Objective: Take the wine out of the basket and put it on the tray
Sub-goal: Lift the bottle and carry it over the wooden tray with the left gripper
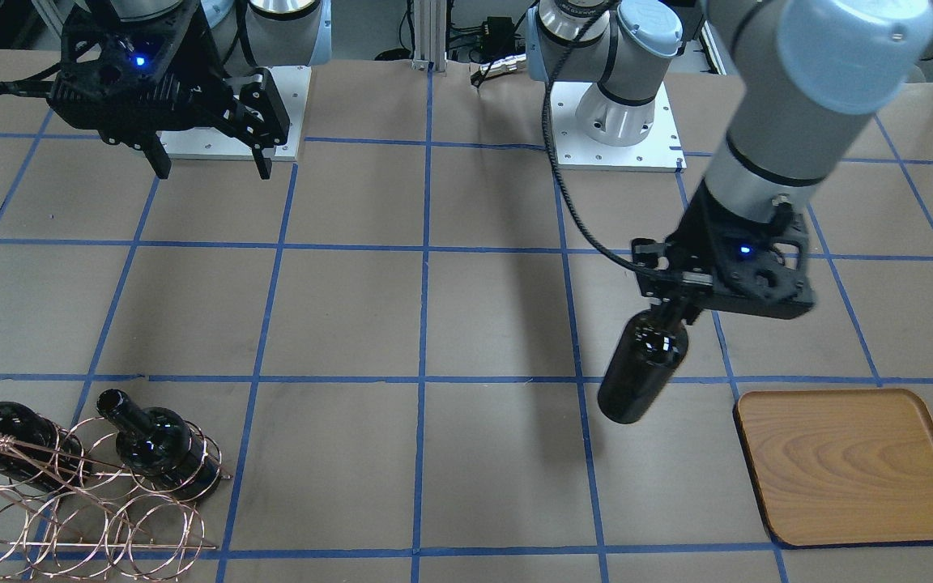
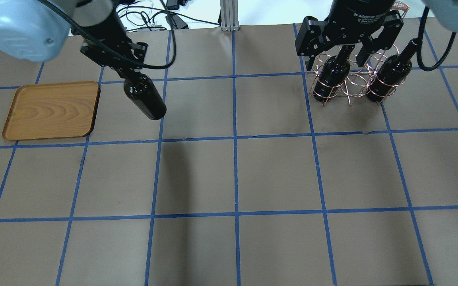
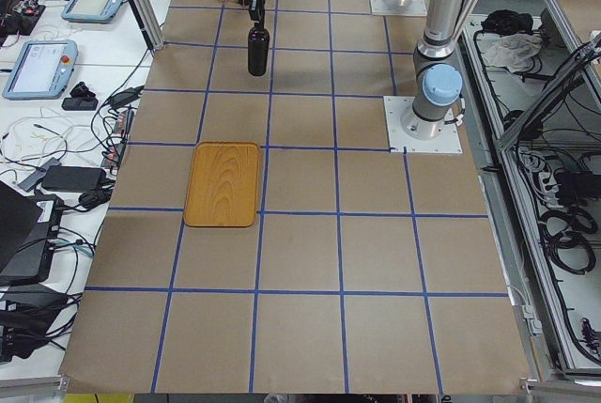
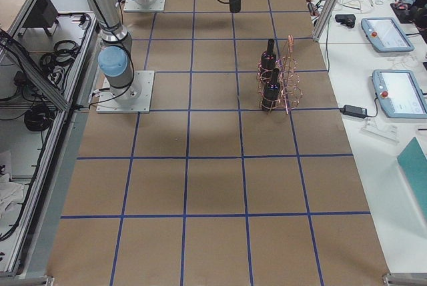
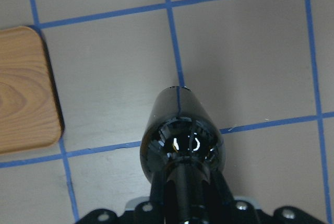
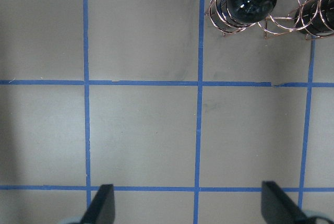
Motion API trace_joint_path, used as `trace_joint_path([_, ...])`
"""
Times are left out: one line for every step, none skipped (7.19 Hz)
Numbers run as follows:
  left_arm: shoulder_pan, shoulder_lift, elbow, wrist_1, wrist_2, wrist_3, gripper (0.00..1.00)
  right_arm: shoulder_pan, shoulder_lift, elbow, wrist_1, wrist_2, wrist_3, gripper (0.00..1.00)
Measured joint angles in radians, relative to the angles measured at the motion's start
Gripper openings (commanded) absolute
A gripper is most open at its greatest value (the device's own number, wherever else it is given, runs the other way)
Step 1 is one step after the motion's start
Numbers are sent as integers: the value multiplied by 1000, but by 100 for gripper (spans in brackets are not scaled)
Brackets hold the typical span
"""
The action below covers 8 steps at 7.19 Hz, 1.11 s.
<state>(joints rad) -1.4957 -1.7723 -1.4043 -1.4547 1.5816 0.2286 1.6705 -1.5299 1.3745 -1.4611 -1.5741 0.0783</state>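
Note:
My left gripper (image 1: 671, 312) is shut on the neck of a near-black wine bottle (image 1: 643, 368) and holds it upright in the air, clear of the table. The bottle hangs beside the wooden tray (image 1: 851, 465), not over it; the tray is empty. In the left wrist view the bottle (image 5: 181, 140) is right of the tray's corner (image 5: 23, 91). The copper wire basket (image 1: 70, 502) holds two more bottles (image 1: 160, 449) (image 1: 13, 433). My right gripper (image 1: 213, 166) is open and empty, high above the table, on the robot's side of the basket (image 6: 276, 20).
The brown table has a blue tape grid. The two arm bases (image 1: 616, 121) stand on white plates at the robot's edge. A black cable (image 1: 572, 219) hangs from the left arm. Screens and cables lie on side benches (image 3: 56, 55) off the table.

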Motion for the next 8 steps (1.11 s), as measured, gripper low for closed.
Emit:
trace_joint_path([87, -25, 40, -1, 4, 105, 0, 1, 0, 0, 0, 0, 0, 100])
trace_joint_path([164, -56, 77, 0, 20, 199, 0, 1, -1, 0, 1, 0, 0, 100])
trace_joint_path([222, -91, 112, 2, 41, 268, 0, 1, -1, 0, 2, 0, 0, 100])
trace_joint_path([271, -127, 144, 3, 52, 306, 0, 2, -1, 1, 3, 0, 0, 100])
trace_joint_path([313, -165, 172, 4, 53, 334, 0, 2, -1, 2, 4, 0, 0, 100])
trace_joint_path([342, -198, 194, 7, 51, 355, 0, 3, -1, 3, 4, 0, 0, 100])
trace_joint_path([363, -226, 207, 11, 49, 366, 0, 4, -1, 3, 4, 1, 0, 100])
trace_joint_path([378, -249, 214, 22, 47, 372, 0, 4, -1, 6, 4, 1, 0, 100])
